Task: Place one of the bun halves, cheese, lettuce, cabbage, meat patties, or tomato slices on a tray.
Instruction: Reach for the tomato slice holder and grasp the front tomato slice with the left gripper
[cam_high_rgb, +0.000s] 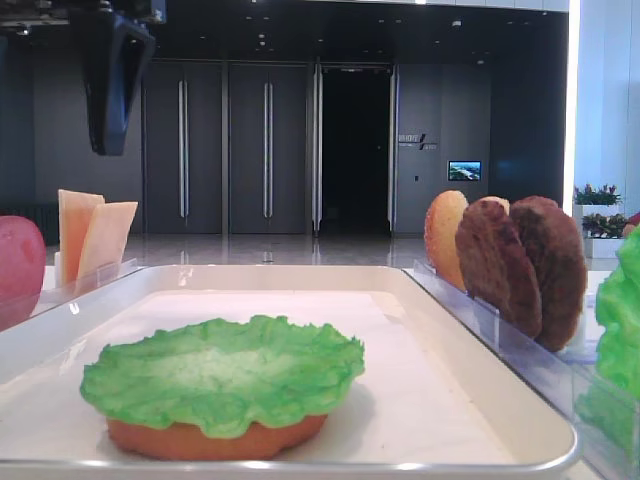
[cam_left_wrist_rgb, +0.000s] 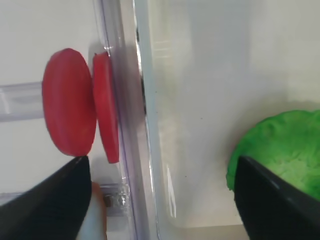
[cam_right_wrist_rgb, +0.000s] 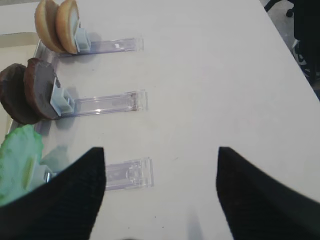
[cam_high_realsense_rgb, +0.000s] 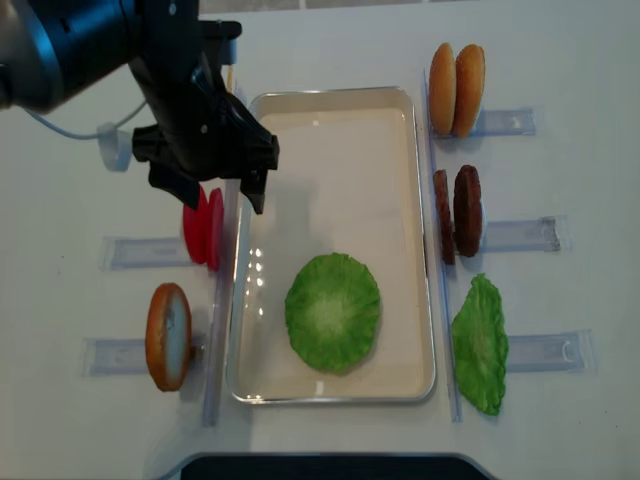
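Observation:
On the cream tray (cam_high_realsense_rgb: 400, 200) a green lettuce leaf (cam_high_realsense_rgb: 332, 312) lies flat, and the exterior high view shows it resting on an orange bun half (cam_high_rgb: 215, 438). My left gripper (cam_high_realsense_rgb: 210, 188) hangs open and empty over the tray's left rim, just beyond two upright tomato slices (cam_high_realsense_rgb: 203, 228). In the left wrist view the tomato slices (cam_left_wrist_rgb: 70, 115) stand left of the tray wall (cam_left_wrist_rgb: 150, 150), with the lettuce (cam_left_wrist_rgb: 280, 150) on the right and my left gripper (cam_left_wrist_rgb: 160, 200) straddling the rim. My right gripper (cam_right_wrist_rgb: 160, 170) is open over bare table.
Clear racks right of the tray hold two bun halves (cam_high_realsense_rgb: 457, 90), two meat patties (cam_high_realsense_rgb: 457, 212) and another lettuce leaf (cam_high_realsense_rgb: 480, 345). One bun half (cam_high_realsense_rgb: 168, 336) stands in a left rack. Cheese slices (cam_high_rgb: 90, 235) stand at the far left.

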